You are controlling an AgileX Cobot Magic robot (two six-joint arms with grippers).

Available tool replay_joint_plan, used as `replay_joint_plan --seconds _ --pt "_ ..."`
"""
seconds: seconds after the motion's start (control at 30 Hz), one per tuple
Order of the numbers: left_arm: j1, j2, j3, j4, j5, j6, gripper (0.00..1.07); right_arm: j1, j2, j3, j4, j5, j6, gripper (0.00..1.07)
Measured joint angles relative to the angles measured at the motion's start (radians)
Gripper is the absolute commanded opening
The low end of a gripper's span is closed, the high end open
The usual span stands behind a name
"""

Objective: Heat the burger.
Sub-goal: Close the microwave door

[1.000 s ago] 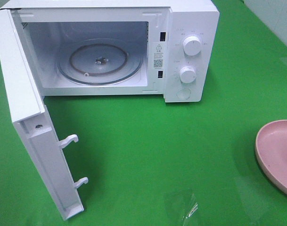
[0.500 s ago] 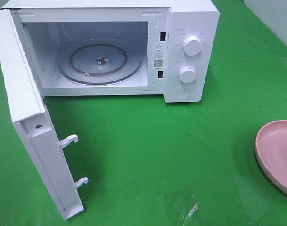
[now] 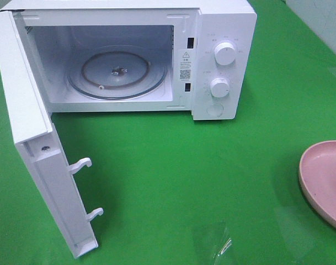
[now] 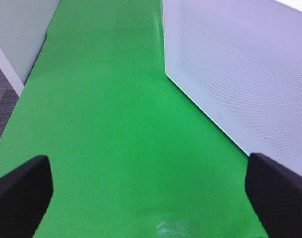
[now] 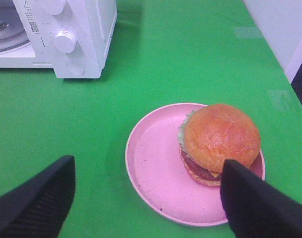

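Observation:
The burger [image 5: 217, 141], with golden-brown bun, green lettuce and dark patty, sits on the right part of a pink plate [image 5: 155, 168] in the right wrist view. In the exterior high view only the plate's left part [image 3: 322, 185] shows at the right edge; just a sliver of the burger is in view there. My right gripper [image 5: 146, 208] is open, above and short of the plate, one fingertip [image 5: 260, 203] near the burger. My left gripper [image 4: 151, 198] is open over bare green cloth beside the microwave door's outer face [image 4: 240, 74]. Neither gripper shows in the exterior high view.
A white microwave [image 3: 223, 55] stands at the back with its door [image 3: 41, 165] swung wide open to the left, and the glass turntable [image 3: 117, 72] inside bears nothing. Green cloth [image 3: 184, 165] covers the table. A clear plastic scrap [image 3: 220, 245] lies near the front.

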Motion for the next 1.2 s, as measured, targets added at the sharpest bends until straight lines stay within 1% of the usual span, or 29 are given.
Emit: replay_joint_plan --seconds 1.2 --pt "0.000 0.000 0.000 0.002 0.000 0.000 0.98 0.000 0.000 0.000 0.000 -0.002 0.000 0.76"
